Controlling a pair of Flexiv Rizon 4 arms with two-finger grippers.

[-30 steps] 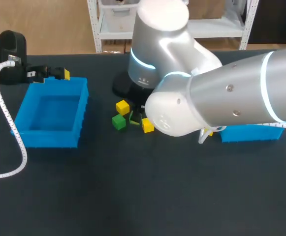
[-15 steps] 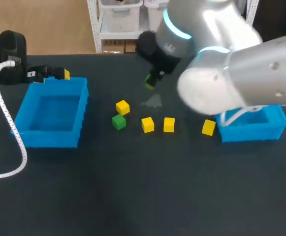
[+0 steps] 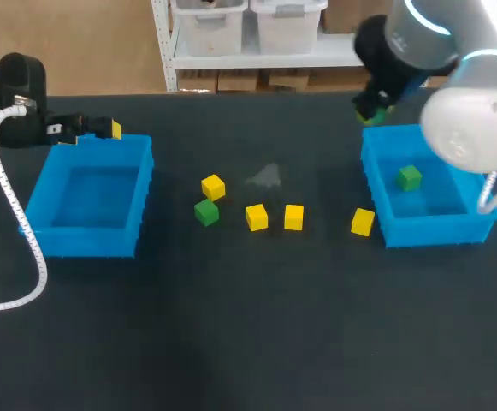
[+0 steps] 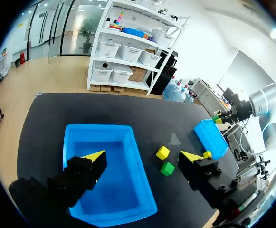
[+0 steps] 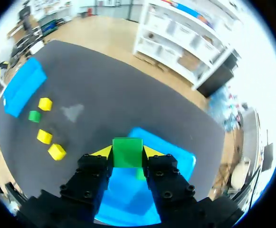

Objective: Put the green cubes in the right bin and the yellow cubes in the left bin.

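Head view, nearest first: the dark, matte table (image 3: 248, 342) carries a loose row of small, sharp-edged cubes between two bins. The left yellow cube (image 3: 257, 217) and the middle yellow cube (image 3: 293, 217) sit near each other. The right yellow cube (image 3: 362, 222) lies just beside the front corner of the right bin (image 3: 436, 231). The loose green cube (image 3: 205, 211) rests a little further left, with the far yellow cube (image 3: 213, 187) just behind it.

Both bins are bright blue plastic, rectangular, with ribbed walls. The binned green cube (image 3: 409, 178) lies on the floor of the right bin. The left bin (image 3: 85, 242) stands well apart at the other side.

Farther back, the left gripper (image 3: 107, 129) hangs over the left bin's far rim. The left wrist view shows its black fingers spread wide, grasping nothing. The right gripper (image 3: 370, 112) hovers by the right bin's far corner. In the right wrist view it pinches the held green cube (image 5: 127, 152) between its yellow tips, above that bin.
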